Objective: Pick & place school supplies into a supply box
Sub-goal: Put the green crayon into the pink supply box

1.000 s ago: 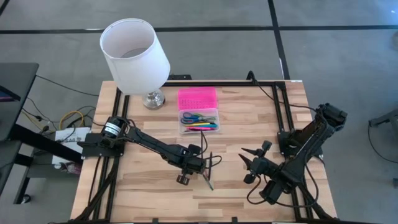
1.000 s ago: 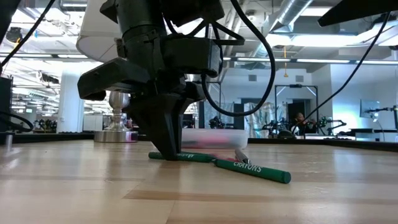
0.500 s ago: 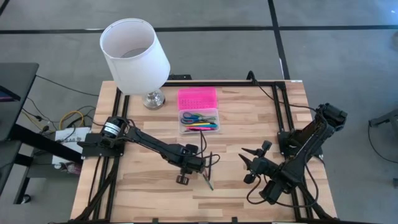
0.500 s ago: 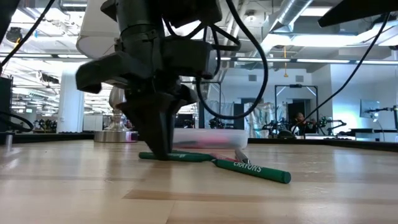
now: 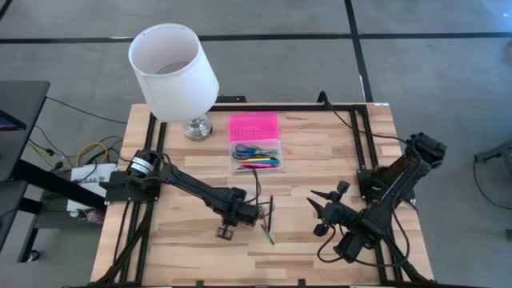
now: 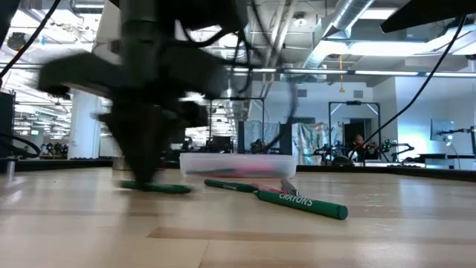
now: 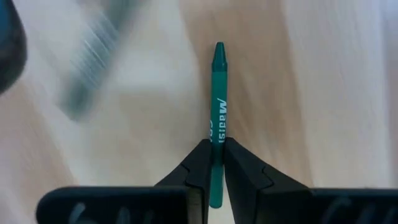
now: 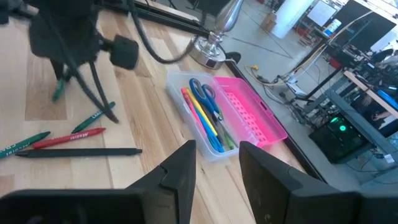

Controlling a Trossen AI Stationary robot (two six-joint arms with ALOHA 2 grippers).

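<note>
L gripper (image 7: 216, 163) is pinched on a green crayon (image 7: 216, 124); wrist view shows both fingers pressed against the shaft, tip pointing away from the wrist. Vs. one second ago: the L arm has swung toward the left/near part of the table (image 5: 320, 136), and the low view shows the gripper (image 6: 145, 179) blurred by motion with the crayon (image 6: 156, 187) at its tip, drawn clear of the pile. Crayon looks at or just above the wood; cannot tell which.

Box (image 5: 256, 157) sits far-centre, pink lid (image 5: 254, 126) open flat toward the far edge. Scissors (image 5: 250, 150) and several pens are in the clear base.

Remaining loose items (image 5: 269, 228) lie near-centre, just right of the L gripper: green crayons (image 6: 301, 202), plus a red one (image 8: 68, 138) and a black pencil (image 8: 78, 152) per the R wrist view.

R gripper (image 8: 216, 165) waits near-right, fingers spread, holding nothing, unchanged.

Meaning: grasp looks secured; step in hand is pickup of one crayon. Next needs lift, then carry far/right to the box. Risk: the thin shaft may pivot in the pinch during travel.
</note>
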